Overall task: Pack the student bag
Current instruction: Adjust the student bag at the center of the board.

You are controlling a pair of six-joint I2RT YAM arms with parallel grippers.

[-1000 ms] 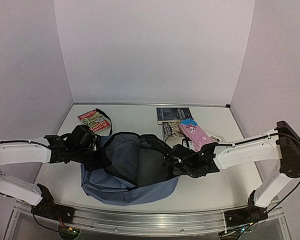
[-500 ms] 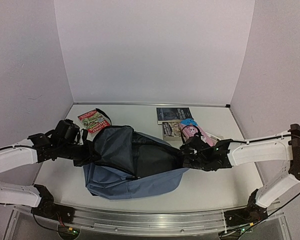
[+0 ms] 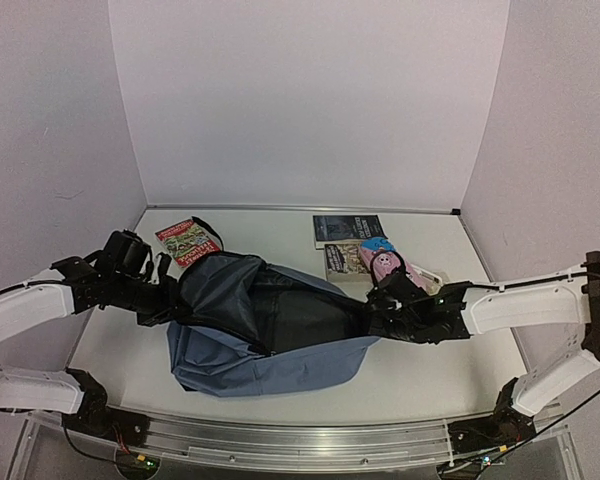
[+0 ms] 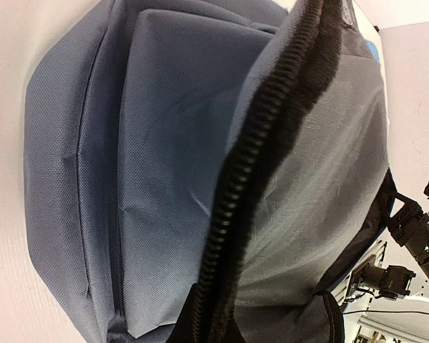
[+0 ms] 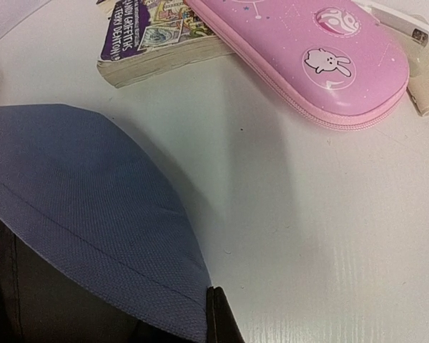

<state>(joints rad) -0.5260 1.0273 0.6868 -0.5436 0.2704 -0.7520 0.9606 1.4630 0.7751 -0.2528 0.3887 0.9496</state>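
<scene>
At the student bag's (image 3: 265, 350) two ends, your left gripper (image 3: 172, 302) and right gripper (image 3: 374, 320), both pinching its rim, have pulled apart. The bag, lying on the table (image 3: 270, 232), now gapes ready for the pink pencil case (image 3: 388, 265) beside it.

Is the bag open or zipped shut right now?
Open. The bag gapes wide, dark lining exposed from above; the left wrist view shows its unzipped zipper edge standing free.

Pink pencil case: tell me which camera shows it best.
The right wrist view: the pink pencil case lies close and sharp, with its bunny sticker and zipper seam plain. The top external view shows the case small. The left wrist view shows only a sliver of its blue end, mostly the student bag.
</scene>
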